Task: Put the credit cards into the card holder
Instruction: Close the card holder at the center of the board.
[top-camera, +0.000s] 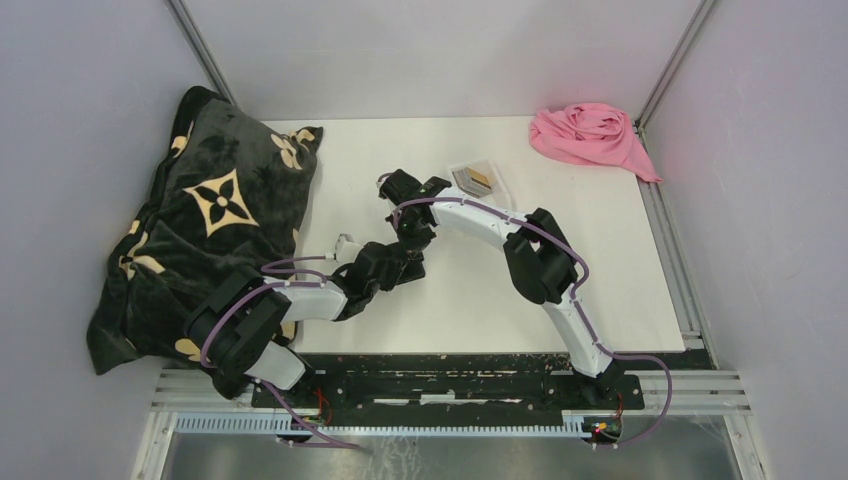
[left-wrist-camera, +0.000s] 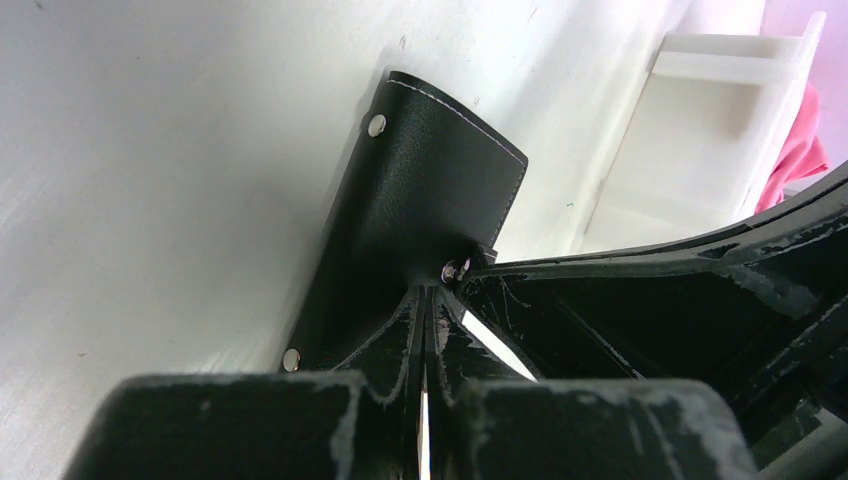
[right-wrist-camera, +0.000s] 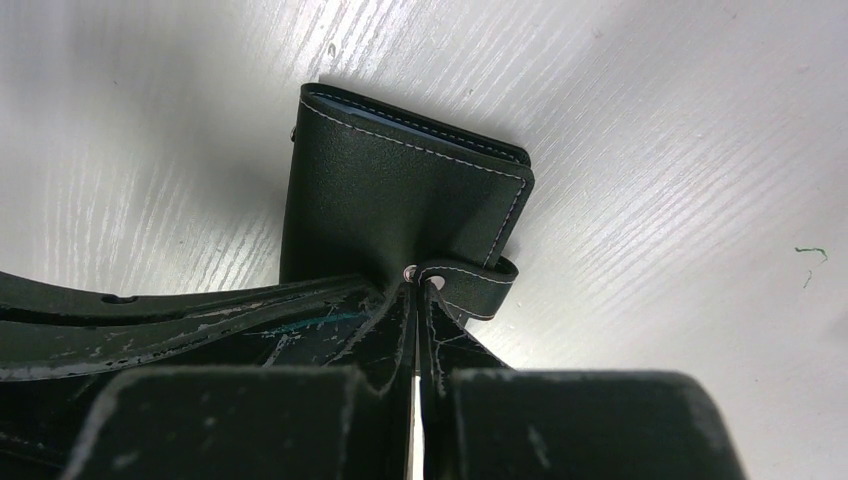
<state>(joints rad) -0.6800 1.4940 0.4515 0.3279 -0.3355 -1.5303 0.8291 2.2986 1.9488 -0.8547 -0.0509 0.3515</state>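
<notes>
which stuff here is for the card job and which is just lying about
For the job: small black folding card holder, pinched by left claw and right claw; tan and grey plastic cards in a clear plastic tray.
Lying about: crumpled pink cloth; dark plush blanket with cream flower pattern.

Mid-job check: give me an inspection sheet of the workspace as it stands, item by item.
Surface: white table, no spills seen.
Job's things: card holder folded, held at the middle of the table; credit cards lie in the clear tray, far side.
Clutter: black patterned blanket at the left edge; pink cloth in the far right corner.
End effectors: left end effector and right end effector both shut on the card holder.
Cables: purple cables run along both arms; no snag seen.
Surroundings: grey walls, metal frame rails.
</notes>
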